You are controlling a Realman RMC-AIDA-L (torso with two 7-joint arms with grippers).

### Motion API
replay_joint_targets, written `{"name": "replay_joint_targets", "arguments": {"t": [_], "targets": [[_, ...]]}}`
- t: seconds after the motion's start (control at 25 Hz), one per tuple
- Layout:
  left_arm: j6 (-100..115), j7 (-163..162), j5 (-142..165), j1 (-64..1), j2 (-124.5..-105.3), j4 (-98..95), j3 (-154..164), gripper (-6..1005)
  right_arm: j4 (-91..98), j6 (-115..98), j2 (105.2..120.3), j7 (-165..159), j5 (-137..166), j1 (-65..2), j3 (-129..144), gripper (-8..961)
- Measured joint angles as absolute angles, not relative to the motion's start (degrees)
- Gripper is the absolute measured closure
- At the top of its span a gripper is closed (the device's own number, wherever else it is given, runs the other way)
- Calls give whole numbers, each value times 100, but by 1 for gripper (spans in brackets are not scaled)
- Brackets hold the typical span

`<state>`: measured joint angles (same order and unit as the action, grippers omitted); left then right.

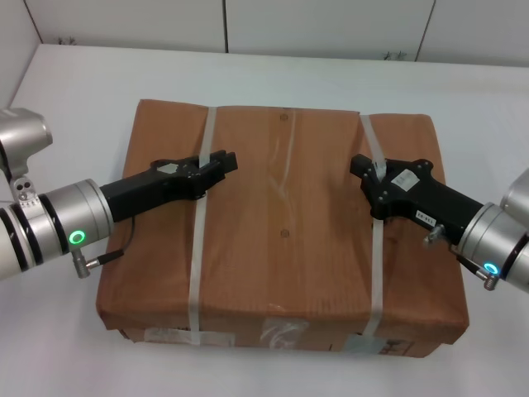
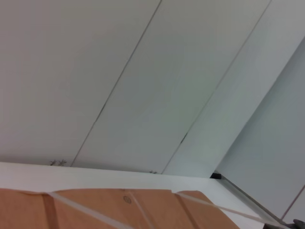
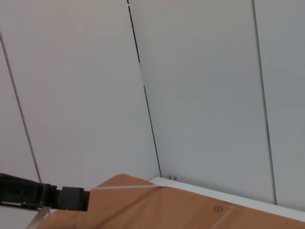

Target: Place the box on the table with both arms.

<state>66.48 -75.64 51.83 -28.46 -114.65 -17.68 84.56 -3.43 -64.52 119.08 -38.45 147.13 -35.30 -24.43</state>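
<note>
The brown paper-wrapped box (image 1: 281, 223) lies flat on the white table (image 1: 74, 91), labels and tape on its near side. My left gripper (image 1: 221, 160) reaches in from the left and is shut on the left whitish strap (image 1: 198, 248) on top of the box. My right gripper (image 1: 364, 168) reaches in from the right and is shut on the right strap (image 1: 377, 265), which crosses its fingers. The left wrist view shows the box's top (image 2: 109, 210) with the right strap (image 2: 228, 208) raised off it. The right wrist view shows the box (image 3: 181, 210) and my left gripper (image 3: 71, 198).
A white panelled wall (image 1: 331, 25) stands behind the table's far edge. Bare tabletop surrounds the box on the left, right (image 1: 488, 116) and far sides. The box's near edge lies close to the table's front.
</note>
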Motion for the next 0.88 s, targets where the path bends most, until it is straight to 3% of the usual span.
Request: {"name": "replay_joint_targets", "arguments": {"t": [0.48, 0.88], "targets": [[6573, -7371, 5238, -2851, -11468, -1723, 8454, 813, -371, -6085, 11910, -3835, 14742, -3639, -2419, 913], [5491, -7260, 5663, -3001, -11611, -1705, 8516, 809, -715, -4645, 11909, -3832, 14850, -3911, -2278, 896]]}}
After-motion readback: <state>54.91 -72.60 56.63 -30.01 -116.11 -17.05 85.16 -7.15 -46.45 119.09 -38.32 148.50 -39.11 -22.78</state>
